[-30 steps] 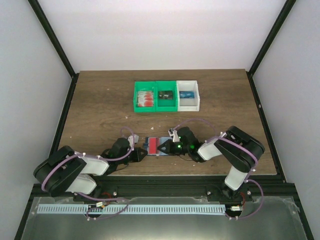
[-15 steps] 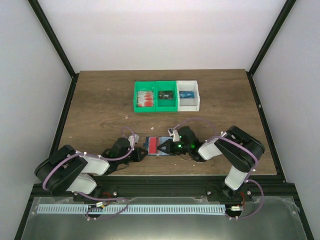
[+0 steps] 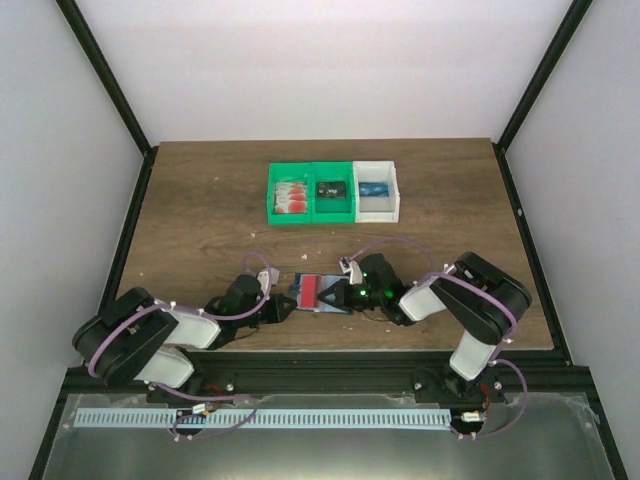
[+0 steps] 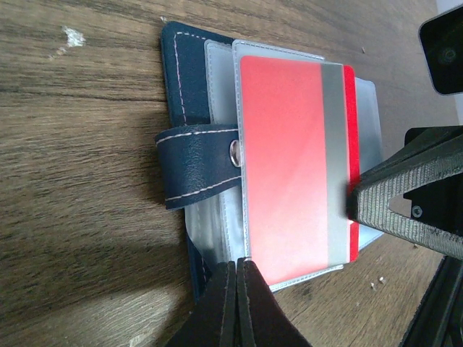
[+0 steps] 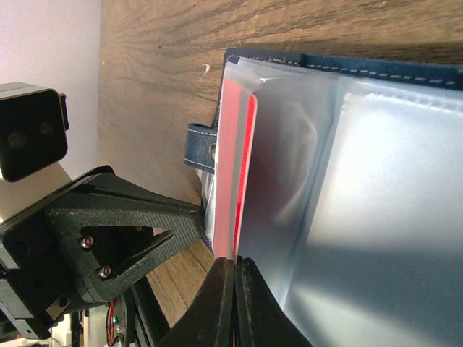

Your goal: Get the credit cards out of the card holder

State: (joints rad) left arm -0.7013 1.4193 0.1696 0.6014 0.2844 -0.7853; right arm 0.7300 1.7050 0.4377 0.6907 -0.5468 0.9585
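By the near edge of the counter (image 3: 200,210), midway along, the left gripper (image 4: 236,266) clamps the card holder (image 4: 189,170) while the right gripper (image 5: 235,262), pinching the red card (image 4: 286,166), should draw it straight out.

Left arm (image 3: 150,335): folded low, reaching in toward centre.
Left gripper (image 4: 236,271): black fingers pressed together.
Right arm (image 3: 470,300): folded low, reaching in, opposite.
Right gripper (image 5: 233,266): black fingers pinched tight.

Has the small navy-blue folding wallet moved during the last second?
Yes: the navy-blue folding wallet slid slightly right, judged against the green plastic bins behind it.
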